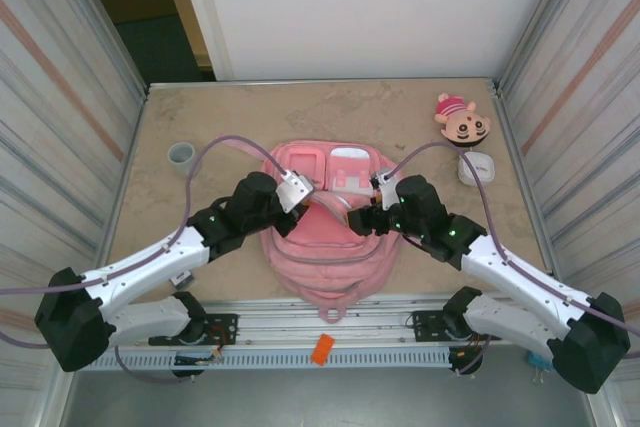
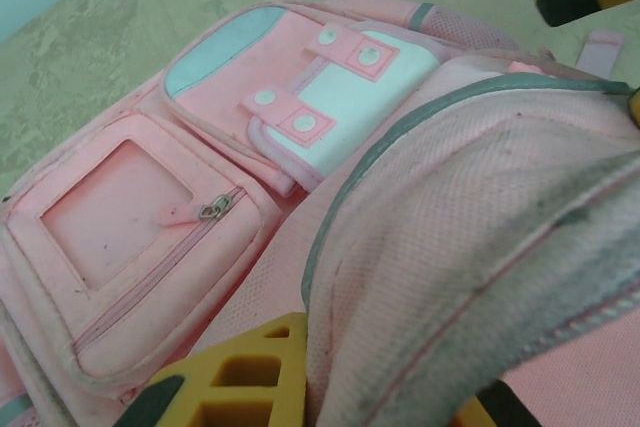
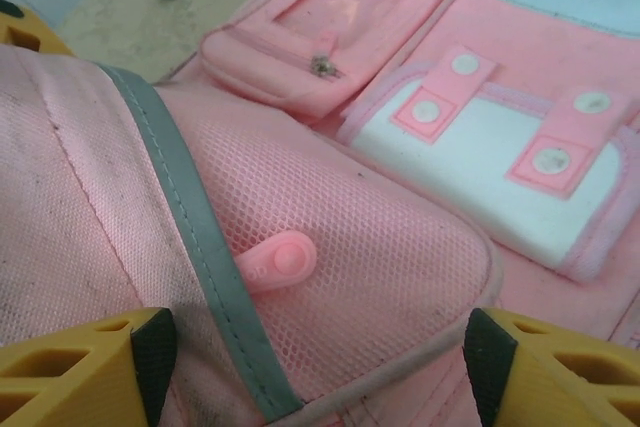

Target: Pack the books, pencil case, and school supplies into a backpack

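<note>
Top external: the pink backpack (image 1: 325,257) lies flat on the table (image 1: 200,127), its pale-trimmed front pockets (image 1: 330,172) facing up. The left gripper (image 2: 365,387) pinches its grey-edged mesh flap (image 2: 480,197), while the right gripper (image 3: 318,347) hangs released, fingers spread over the fabric.
</note>
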Robot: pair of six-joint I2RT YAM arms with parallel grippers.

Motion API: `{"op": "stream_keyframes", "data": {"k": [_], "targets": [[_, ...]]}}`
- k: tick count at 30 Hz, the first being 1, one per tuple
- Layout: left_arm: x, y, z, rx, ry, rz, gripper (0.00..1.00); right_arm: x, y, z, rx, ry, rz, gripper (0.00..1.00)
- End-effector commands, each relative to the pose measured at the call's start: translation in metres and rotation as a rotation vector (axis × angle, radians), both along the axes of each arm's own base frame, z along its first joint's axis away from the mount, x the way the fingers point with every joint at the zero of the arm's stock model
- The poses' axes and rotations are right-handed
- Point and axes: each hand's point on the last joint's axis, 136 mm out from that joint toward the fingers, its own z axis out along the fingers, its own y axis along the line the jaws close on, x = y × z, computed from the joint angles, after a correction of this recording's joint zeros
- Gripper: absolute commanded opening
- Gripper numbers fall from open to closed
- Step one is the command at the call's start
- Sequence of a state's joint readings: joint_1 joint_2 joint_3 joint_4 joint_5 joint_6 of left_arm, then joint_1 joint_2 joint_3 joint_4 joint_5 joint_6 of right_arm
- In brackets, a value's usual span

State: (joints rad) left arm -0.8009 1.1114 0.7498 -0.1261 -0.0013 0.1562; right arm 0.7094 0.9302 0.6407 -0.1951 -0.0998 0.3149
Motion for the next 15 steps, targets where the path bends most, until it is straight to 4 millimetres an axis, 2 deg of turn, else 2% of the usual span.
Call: {"op": "stream_keyframes", "data": {"k": [1,5,10,15], "targets": [[0.019,0.009,0.059,-0.172,-0.065,0.117,0.0,0.003,-0.008,-0.002,0.015,-0.009,-0.067,0.76],[0.028,0.019,0.058,-0.165,-0.056,0.173,0.0,0.001,-0.013,-0.005,0.022,-0.004,-0.077,0.77],[0.044,0.037,0.044,-0.152,0.001,0.28,0.0,0.0,-0.019,0.002,0.042,-0.006,-0.099,0.77],[0.053,0.036,0.036,-0.167,0.048,0.324,0.0,0.002,-0.017,0.006,0.05,0.001,-0.093,0.76]]}}
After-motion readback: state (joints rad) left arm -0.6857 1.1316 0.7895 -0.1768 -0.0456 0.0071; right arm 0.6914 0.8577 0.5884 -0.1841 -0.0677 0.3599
